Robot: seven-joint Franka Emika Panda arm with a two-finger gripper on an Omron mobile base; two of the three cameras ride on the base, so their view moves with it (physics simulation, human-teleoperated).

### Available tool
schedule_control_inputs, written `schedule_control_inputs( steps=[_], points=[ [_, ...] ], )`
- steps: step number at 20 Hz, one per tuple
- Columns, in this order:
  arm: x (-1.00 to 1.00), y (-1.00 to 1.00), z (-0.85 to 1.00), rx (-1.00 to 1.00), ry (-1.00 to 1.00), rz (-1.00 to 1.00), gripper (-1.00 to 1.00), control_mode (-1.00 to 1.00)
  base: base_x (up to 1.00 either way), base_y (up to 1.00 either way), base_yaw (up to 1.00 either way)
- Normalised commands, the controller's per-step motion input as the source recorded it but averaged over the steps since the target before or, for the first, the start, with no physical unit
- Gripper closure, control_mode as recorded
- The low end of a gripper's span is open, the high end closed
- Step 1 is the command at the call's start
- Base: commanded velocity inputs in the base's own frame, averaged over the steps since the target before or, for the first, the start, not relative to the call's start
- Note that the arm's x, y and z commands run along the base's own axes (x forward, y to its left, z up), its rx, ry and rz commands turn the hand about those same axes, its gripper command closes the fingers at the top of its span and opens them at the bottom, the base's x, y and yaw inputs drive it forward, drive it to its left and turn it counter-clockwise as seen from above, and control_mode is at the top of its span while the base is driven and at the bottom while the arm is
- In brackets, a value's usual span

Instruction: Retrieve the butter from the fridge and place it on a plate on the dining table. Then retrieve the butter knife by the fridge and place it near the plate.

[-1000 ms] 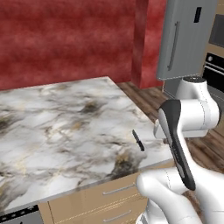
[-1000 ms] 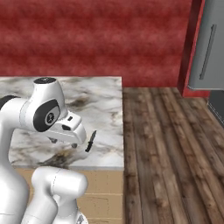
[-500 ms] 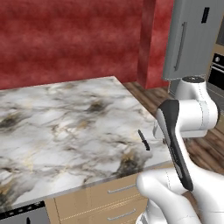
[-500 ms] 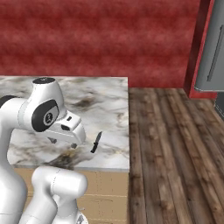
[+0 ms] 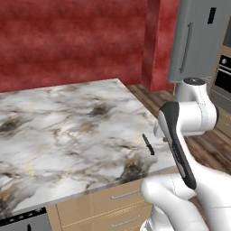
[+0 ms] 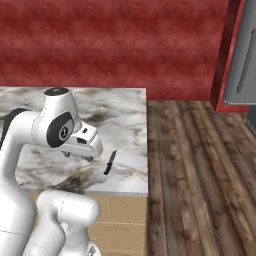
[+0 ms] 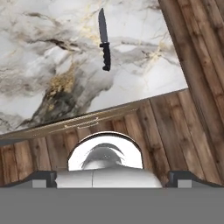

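The butter knife lies flat on the marble dining table, close to its corner, with the blade pointing away from the edge. It is also the slim dark shape next to my arm, and it lies just right of my hand. My gripper hangs folded near the table's corner, a little back from the knife, open and holding nothing. The grey fridge with its long bar handle stands beyond the table on the right, and its side shows too. The butter and the plate are out of view.
A red wall runs behind the table. Wooden floor stretches between the table's end and the fridge. A black built-in oven sits right of the fridge. Tan drawers run under the tabletop.
Both base views have shifted, so the camera has moved with the base. The table corner and fridge slid a little to the right. The knife stays put on the table, and the gripper stays open.
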Motion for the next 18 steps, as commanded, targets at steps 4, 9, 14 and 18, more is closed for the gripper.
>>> schedule_control_inputs(
  steps=[4,9,14,18],
  points=[
    [0.67,0.00,-0.09,0.00,-0.10,0.05,-1.00,-1.00,0.00,0.00,0.00],
    [0.59,-0.01,-0.24,0.00,-0.06,-0.03,-1.00,-1.00,0.00,0.00,0.00],
    [0.68,-0.03,-0.31,-0.01,-0.06,-0.02,-1.00,-1.00,0.00,0.00,0.00],
    [0.13,-0.01,-0.11,-0.01,0.01,-0.03,-1.00,-1.00,0.00,0.00,0.00]
  ],
)
